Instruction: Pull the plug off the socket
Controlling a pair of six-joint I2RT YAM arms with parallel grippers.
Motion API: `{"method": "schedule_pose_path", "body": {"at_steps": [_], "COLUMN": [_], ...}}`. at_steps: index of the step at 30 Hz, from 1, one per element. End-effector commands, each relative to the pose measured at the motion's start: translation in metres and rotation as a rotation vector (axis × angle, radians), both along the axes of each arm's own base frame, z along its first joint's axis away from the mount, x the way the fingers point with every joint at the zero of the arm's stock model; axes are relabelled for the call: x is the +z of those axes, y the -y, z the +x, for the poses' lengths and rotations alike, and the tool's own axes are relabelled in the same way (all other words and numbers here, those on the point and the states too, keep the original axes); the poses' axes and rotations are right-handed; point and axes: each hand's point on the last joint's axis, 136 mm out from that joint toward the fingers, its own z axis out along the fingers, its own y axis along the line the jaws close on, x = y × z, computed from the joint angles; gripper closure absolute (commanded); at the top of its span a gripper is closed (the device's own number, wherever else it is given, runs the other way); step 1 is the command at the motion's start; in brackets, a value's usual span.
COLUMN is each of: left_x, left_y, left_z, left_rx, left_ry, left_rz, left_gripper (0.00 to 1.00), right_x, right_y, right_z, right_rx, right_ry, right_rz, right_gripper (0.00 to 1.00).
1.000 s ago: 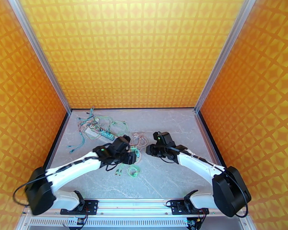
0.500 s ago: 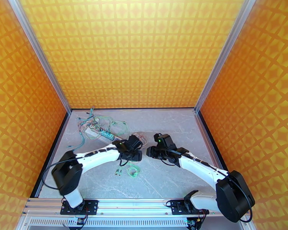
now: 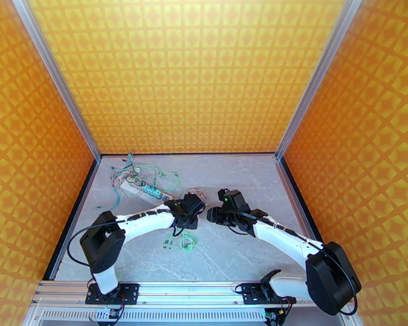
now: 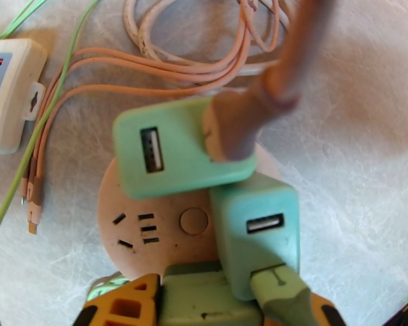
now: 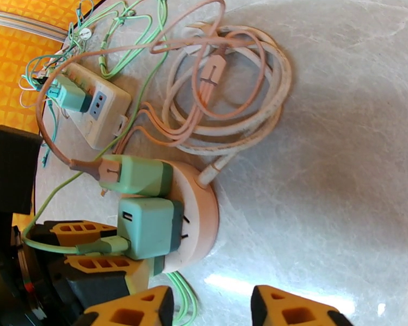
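Grip stage: left end effector [image 4: 226, 304] pinches green plug [image 4: 198, 295] on round socket [image 4: 149, 224] — right end effector [image 5: 212, 309] spread (empty) beside it; next, probably a straight pull.

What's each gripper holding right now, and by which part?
Left gripper looks clamped on the nearest green adapter on the round socket, by its body sides. Right gripper is open, holding nothing.

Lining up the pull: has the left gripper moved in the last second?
Yes. The left gripper has shifted right and slightly back, farther from the loose green plugs.
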Motion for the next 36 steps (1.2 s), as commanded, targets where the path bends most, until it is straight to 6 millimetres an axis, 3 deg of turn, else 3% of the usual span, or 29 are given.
{"method": "schedule_pose_path", "body": {"at_steps": [1, 7, 19, 28, 36], "left_x": [-0.012, -0.007, -0.007, 0.006, 0.017], "left_y": [-0.015, -0.007, 0.002, 0.006, 0.013], "left_z": [-0.008, -0.012, -0.015, -0.012, -0.010], "left_rx": [-0.095, -0.258, -0.325, -0.320, -0.323], "left_ry": [-0.004, 0.009, -0.017, -0.009, -0.026], "left_rz": [0.066, 0.019, -0.030, -0.048, -0.127], "left_gripper": [0.70, 0.70, 0.71, 0.72, 0.75], "right_x": [0.011, 0.008, -0.014, -0.061, -0.078], "right_y": [-0.021, -0.049, -0.065, -0.044, -0.027], "right_z": [0.009, 0.012, 0.010, -0.008, -0.016], "right_rx": [0.041, 0.101, 0.116, 0.107, 0.089], "right_ry": [0.018, -0.040, -0.157, -0.277, -0.321], "right_rz": [0.091, 0.230, 0.308, 0.140, 0.022], "right_gripper": [0.54, 0.55, 0.57, 0.59, 0.60]}}
